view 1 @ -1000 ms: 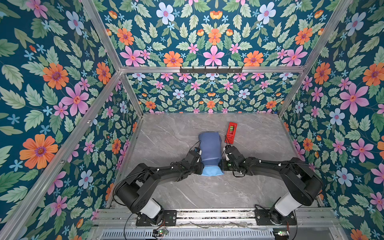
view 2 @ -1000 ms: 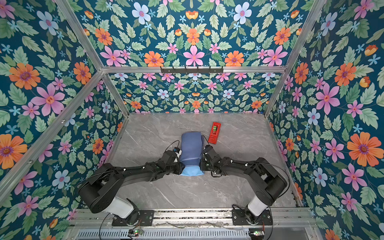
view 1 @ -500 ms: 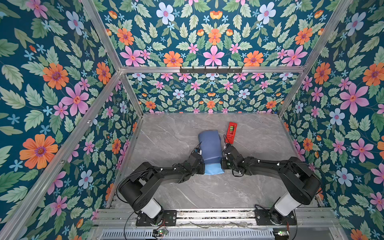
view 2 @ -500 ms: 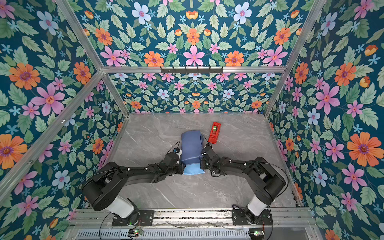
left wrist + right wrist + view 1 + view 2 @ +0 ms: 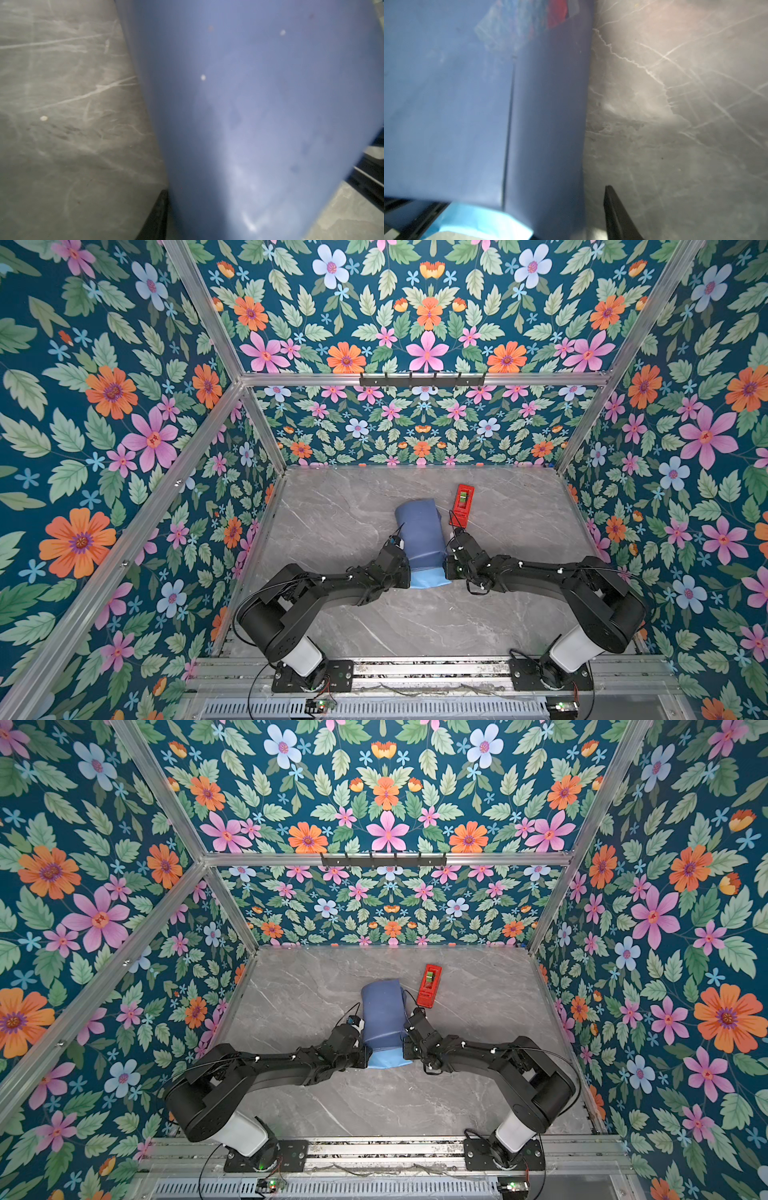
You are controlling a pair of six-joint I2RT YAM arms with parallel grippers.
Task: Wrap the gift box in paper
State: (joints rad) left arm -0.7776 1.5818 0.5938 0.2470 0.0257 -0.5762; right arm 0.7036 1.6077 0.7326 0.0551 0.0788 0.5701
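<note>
The paper lies rolled around an oblong bundle mid-table, slate-blue face outward, with a light-blue end toward the arms. The gift box is hidden inside it. My left gripper sits at the near left side of the bundle. In the left wrist view its one visible finger rests against the paper, which hides the other. My right gripper is at the near right side. Its visible finger stands a little apart from the paper.
A red spirit level lies just behind my right gripper, close to the bundle's right side. Grey marble tabletop surrounds everything, enclosed by floral walls and aluminium posts. A piece of tape shows on the paper.
Both grippers have moved in against the near end of the wrapped bundle and narrowed their jaws. The bundle itself has barely shifted.
</note>
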